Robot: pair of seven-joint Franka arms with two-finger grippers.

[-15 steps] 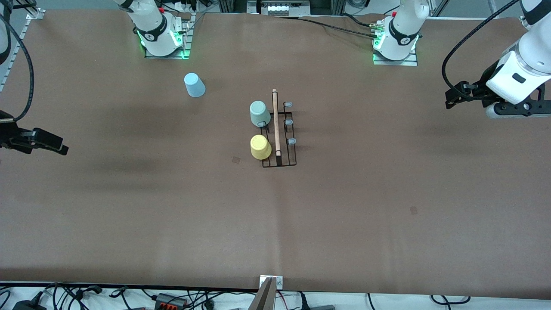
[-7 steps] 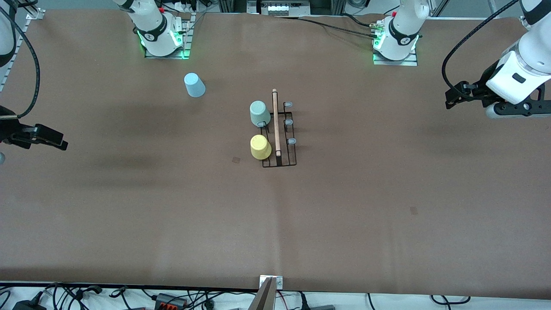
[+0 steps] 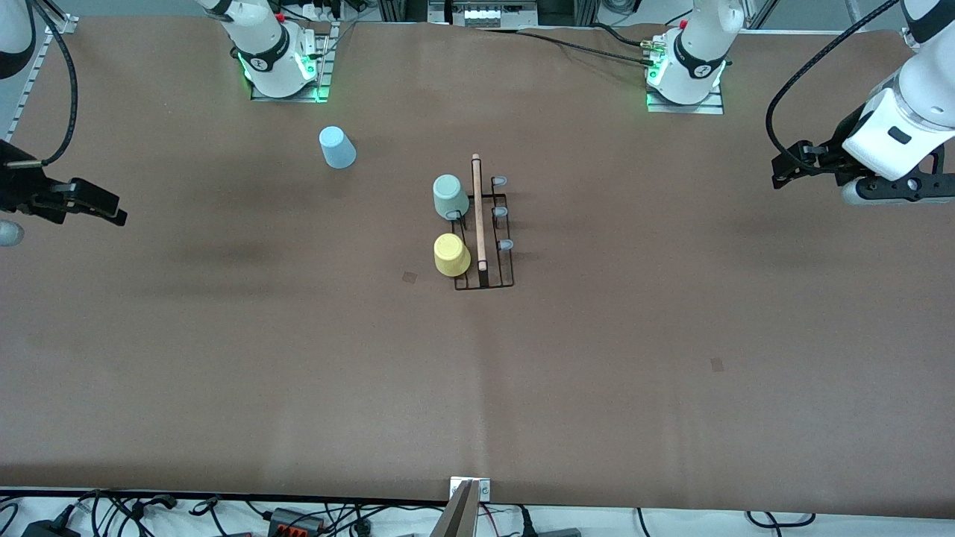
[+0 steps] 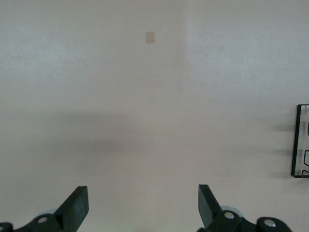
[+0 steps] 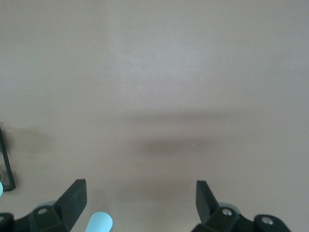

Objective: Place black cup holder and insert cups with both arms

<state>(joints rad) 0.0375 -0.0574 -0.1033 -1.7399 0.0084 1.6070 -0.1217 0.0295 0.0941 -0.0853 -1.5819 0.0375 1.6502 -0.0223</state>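
Observation:
The black cup holder point(image 3: 485, 277) stands mid-table with its wooden bar handle point(image 3: 478, 212) on top. The pale grey-green cup point(image 3: 450, 195) and the yellow cup point(image 3: 451, 254) sit upside down on its pegs on the side toward the right arm's end. Four pale-tipped pegs point(image 3: 500, 212) are bare. The light blue cup point(image 3: 337, 147) stands upside down on the table near the right arm's base, and shows in the right wrist view point(image 5: 99, 223). My right gripper point(image 3: 116, 215) point(image 5: 140, 200) is open and empty over the right arm's end. My left gripper point(image 3: 777, 177) point(image 4: 143, 203) is open and empty over the left arm's end. The holder's edge point(image 4: 301, 140) shows in the left wrist view.
The arm bases point(image 3: 280, 63) point(image 3: 686, 71) stand along the table's edge farthest from the front camera. Small dark marks point(image 3: 409, 277) point(image 3: 717, 364) lie on the brown tabletop. Cables and a metal mount point(image 3: 468, 496) line the edge nearest that camera.
My right gripper has moved toward the robots' side of the table, still open. The left arm, the holder and the cups have not moved.

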